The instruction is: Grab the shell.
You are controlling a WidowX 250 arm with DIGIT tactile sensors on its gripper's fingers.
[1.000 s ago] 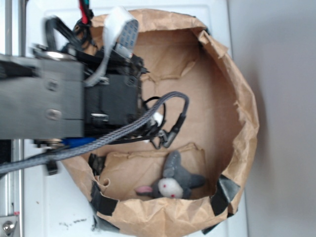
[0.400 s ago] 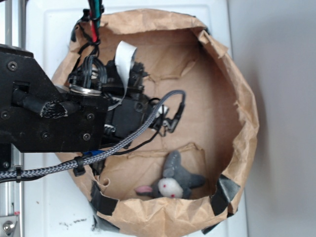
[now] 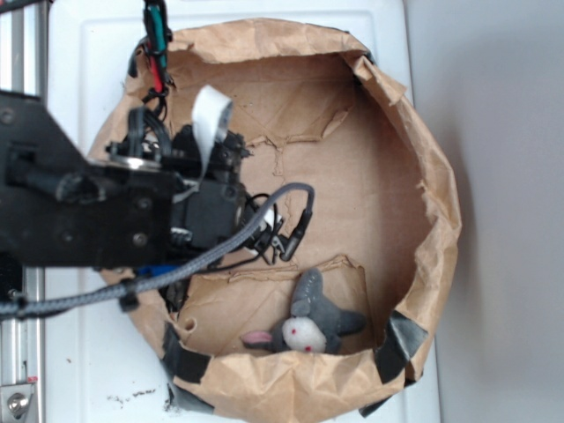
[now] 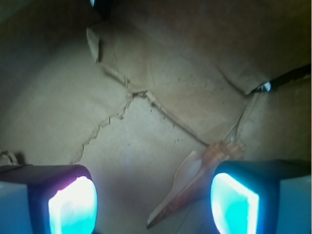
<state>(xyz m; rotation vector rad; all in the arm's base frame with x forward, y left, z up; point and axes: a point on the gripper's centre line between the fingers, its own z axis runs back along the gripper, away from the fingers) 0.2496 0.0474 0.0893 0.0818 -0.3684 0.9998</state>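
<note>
Meanwhile, arm shifted left and lowered over brown paper-lined basin (image 3: pixel 423 159) since earlier views. Claw (image 4: pixel 153 204) stood wide, empty. Slender orange-tan spiral shell (image 4: pixel 195 183) lay between pads, nearer right one; closure judged next.

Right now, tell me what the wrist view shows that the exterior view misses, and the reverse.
Only the wrist view shows the shell, lying on the paper between the open gripper fingers, nearer one pad. Only the exterior view shows the plush animal by the basin's rim, the arm and the white surface beneath. Both show the torn brown paper lining of the basin.
</note>
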